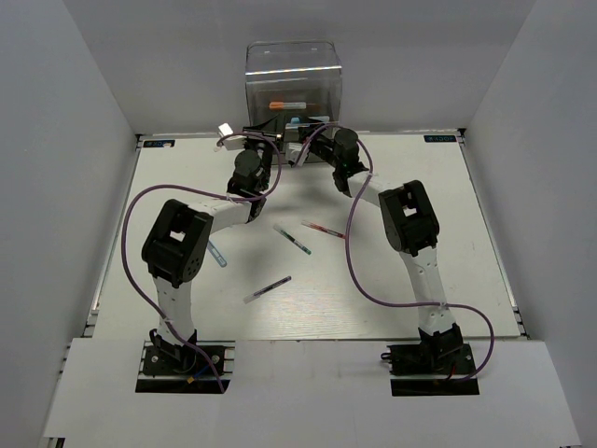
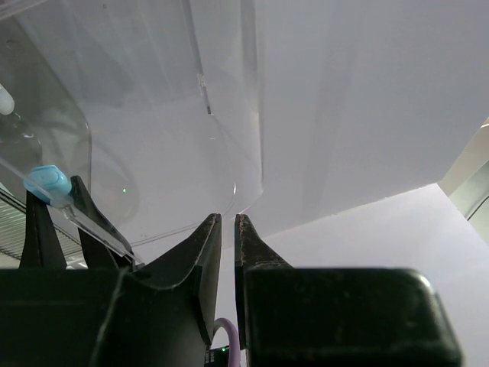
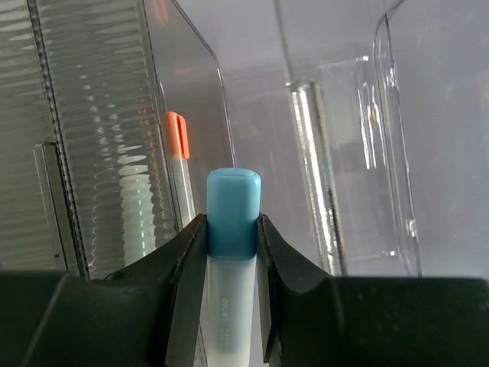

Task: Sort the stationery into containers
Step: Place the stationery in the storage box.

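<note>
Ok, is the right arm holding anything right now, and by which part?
Yes. The right gripper pinches a pale marker by the lower part of its light-blue cap.

glossy clear plastic drawers point(image 1: 294, 75), smooth plastic marker point(image 3: 233, 218)

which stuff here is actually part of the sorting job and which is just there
Part of the job:
- held blue-capped marker, in the right gripper
- orange-capped marker, inside the clear drawer box
- on the table: dark pen, red pen, pen nearest the bases, loose blue-capped marker

Just there:
- purple cables
- white walls
</note>
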You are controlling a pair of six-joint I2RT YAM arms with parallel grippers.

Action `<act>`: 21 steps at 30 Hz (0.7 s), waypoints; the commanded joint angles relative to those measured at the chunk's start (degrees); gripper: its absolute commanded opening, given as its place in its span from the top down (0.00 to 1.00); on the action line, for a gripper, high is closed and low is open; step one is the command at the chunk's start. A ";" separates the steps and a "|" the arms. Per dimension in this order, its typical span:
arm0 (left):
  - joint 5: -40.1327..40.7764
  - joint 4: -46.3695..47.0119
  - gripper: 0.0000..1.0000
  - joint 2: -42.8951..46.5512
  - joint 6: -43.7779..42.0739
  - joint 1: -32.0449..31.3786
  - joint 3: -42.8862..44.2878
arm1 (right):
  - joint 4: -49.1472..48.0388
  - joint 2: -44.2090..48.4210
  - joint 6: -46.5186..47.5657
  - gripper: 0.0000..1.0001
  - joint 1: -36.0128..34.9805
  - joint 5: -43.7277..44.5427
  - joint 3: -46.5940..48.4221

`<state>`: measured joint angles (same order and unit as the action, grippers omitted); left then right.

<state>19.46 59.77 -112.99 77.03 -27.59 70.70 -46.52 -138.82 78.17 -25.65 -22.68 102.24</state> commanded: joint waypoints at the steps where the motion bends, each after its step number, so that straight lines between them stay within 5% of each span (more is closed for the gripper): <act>1: -0.57 1.14 0.76 3.83 0.48 0.08 -0.21 | -0.85 1.98 -3.98 1.00 0.16 3.51 1.74; 10: -0.57 1.67 0.76 4.88 0.48 0.08 -1.96 | -1.20 4.79 -12.33 0.99 0.07 6.15 -1.33; 21: -0.04 2.72 0.76 7.70 0.48 0.08 -6.62 | -0.32 7.95 -17.79 0.65 0.07 7.82 -5.46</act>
<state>19.49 61.12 -109.91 77.52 -27.59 65.06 -46.37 -135.04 64.05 -26.20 -16.75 97.69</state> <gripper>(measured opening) 0.240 0.354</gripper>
